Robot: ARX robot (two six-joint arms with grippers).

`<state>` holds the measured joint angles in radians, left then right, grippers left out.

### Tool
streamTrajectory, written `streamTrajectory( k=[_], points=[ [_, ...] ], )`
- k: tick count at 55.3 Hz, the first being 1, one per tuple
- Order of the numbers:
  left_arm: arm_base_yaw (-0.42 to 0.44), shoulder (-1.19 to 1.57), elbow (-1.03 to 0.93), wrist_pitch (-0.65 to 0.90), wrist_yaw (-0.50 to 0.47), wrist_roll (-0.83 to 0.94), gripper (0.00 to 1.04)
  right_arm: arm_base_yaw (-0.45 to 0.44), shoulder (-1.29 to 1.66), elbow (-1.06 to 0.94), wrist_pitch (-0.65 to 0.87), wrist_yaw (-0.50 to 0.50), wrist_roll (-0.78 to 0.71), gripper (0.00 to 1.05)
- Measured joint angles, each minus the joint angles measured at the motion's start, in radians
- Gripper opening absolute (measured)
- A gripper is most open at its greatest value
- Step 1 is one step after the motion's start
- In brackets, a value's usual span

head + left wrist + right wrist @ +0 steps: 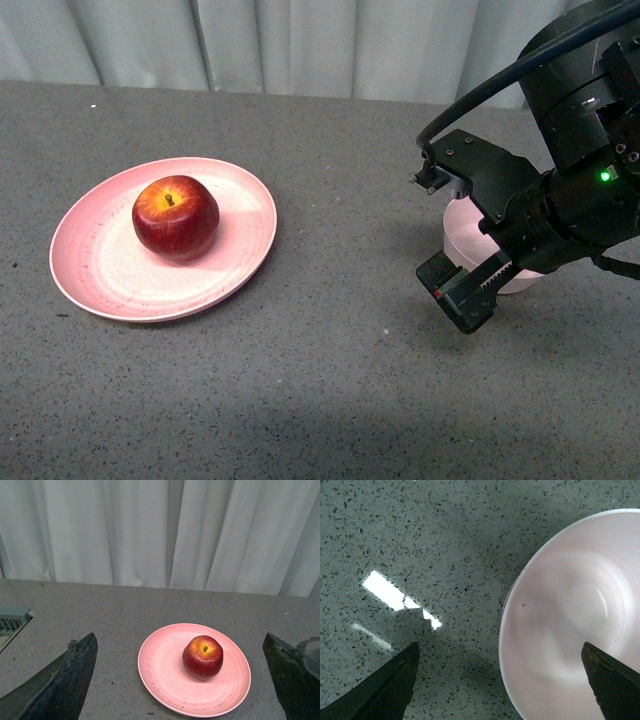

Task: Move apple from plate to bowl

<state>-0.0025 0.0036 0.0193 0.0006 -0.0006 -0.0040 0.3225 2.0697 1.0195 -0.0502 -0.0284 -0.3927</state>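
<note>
- The right end effector (437,235) hangs low over the counter (300,380) with its jaws spread wide and nothing between them. Its wrist view shows only bare counter and part of the bowl between the two fingers.
- The bowl (555,605) sits just under and behind this end effector, which partly hides it in the front view. We see it is empty.
- The left end effector (179,639) also has its jaws wide apart and holds nothing. It does not show in the front view. Its wrist camera looks across the counter toward the plate, and we judge it is not yet near.
- The apple (176,217) sits stem up on the plate (100,260), a little toward the plate's far side. Nothing touches it.
- The plate lies on the left of the counter and the bowl on the right, with open counter between them. The apple is therefore well apart from the right end effector.
- In the left wrist view the apple shows between the two fingers but farther off, so we judge the left one better lined up for a reach.
- As we read it, none of the task is done. The apple is still to be reached, clamped, lifted, carried across and let go into the bowl.
- The bowl looks clearly wider than the apple, but we still expect the drop to need careful centring.
</note>
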Motion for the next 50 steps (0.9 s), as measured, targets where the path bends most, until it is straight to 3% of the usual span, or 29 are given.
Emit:
streamTrajectory(
  k=[13, 17, 25, 31, 42, 50],
  points=[
    [0.000, 0.000, 0.000, 0.000, 0.000, 0.000, 0.98, 0.006, 0.015, 0.006, -0.003, 0.008, 0.004, 0.59],
    [0.000, 0.000, 0.000, 0.000, 0.000, 0.000, 0.98, 0.008, 0.018, 0.006, -0.003, 0.012, 0.005, 0.43],
    [0.000, 0.000, 0.000, 0.000, 0.000, 0.000, 0.98, 0.008, 0.018, 0.009, -0.007, 0.013, 0.007, 0.23],
    [0.000, 0.000, 0.000, 0.000, 0.000, 0.000, 0.98, 0.007, 0.018, 0.011, -0.005, 0.037, -0.005, 0.01],
    [0.000, 0.000, 0.000, 0.000, 0.000, 0.000, 0.98, 0.003, 0.009, 0.012, 0.000, 0.045, -0.039, 0.01],
    [0.000, 0.000, 0.000, 0.000, 0.000, 0.000, 0.98, 0.020, -0.071, 0.014, -0.030, -0.006, -0.057, 0.01]
  ],
)
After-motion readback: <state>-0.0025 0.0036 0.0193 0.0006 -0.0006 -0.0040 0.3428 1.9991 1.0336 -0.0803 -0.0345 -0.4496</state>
